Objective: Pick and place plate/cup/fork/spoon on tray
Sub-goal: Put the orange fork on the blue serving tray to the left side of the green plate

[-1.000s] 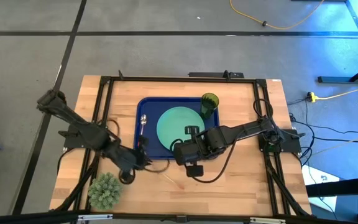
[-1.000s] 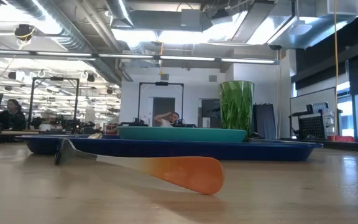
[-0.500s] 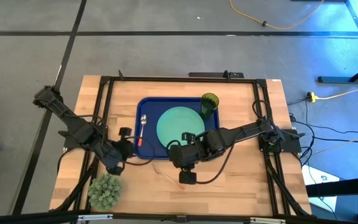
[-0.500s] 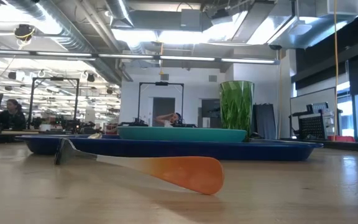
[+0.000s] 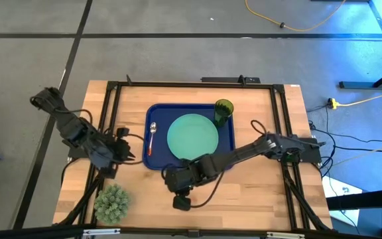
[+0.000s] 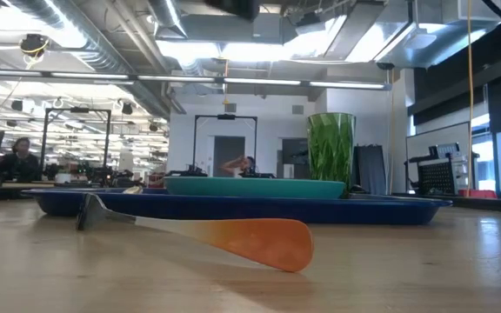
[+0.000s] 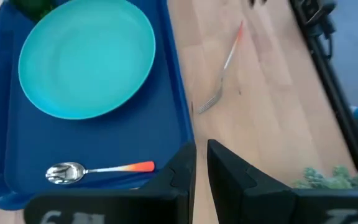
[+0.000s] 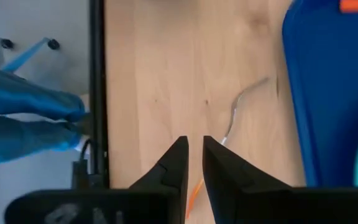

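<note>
The dark blue tray holds the mint-green plate, the olive-green cup at its far right corner, and the spoon along its left side. The fork lies on the bare wood by the tray's near left corner, its orange handle pointing toward the near edge. My right gripper hangs slightly open above the fork's handle, pointing down, and touches nothing. My left gripper is shut and empty, left of the tray. The left wrist view shows the plate, the spoon and the fork.
A spiky grey-green plant stands at the table's near left corner. Black frame rails run along the table's sides. Bare wood lies near and right of the tray.
My right gripper has gone from over the plate's near edge toward the table's left and near edges, and now stands over the fork. My left gripper has drawn back from the tray's near left corner toward the table's left edge. The fork has not moved.
</note>
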Action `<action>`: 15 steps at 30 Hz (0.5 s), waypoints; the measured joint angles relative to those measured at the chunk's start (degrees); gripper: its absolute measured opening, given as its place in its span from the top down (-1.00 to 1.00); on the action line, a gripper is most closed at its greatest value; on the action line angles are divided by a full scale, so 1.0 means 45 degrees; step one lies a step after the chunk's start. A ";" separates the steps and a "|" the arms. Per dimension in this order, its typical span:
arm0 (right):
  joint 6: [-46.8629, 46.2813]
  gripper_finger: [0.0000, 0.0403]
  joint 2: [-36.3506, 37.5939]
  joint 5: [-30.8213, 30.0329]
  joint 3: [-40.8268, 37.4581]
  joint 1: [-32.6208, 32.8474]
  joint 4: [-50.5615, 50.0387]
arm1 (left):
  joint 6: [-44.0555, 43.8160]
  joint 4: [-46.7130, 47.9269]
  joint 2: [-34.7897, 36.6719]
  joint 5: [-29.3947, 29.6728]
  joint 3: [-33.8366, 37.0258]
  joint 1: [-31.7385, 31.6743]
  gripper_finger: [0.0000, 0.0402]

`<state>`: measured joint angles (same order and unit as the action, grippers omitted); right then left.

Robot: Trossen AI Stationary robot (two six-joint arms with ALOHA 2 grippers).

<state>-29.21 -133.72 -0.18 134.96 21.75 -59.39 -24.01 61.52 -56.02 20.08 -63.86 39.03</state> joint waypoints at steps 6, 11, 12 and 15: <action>-0.0817 0.76 -0.0784 -0.0009 0.0000 0.0130 -0.0031 | 0.0019 -0.0009 0.0690 0.0009 0.0000 0.0037 0.83; -0.1476 0.76 -0.1358 -0.0007 0.0000 0.0130 0.0015 | 0.0010 -0.0012 0.0893 0.0087 0.0000 0.0037 0.83; -0.1576 0.76 -0.1461 0.0058 0.0000 0.0129 0.0027 | 0.0005 -0.0023 0.0916 0.0092 0.0000 0.0037 0.83; -0.1829 0.76 -0.1739 0.0390 0.0000 0.0122 0.0081 | 0.0010 -0.0067 0.0910 0.0087 0.0000 0.0037 0.83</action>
<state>-37.44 -141.54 1.57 134.96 22.31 -59.03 -23.97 61.22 -51.92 20.47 -63.86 39.20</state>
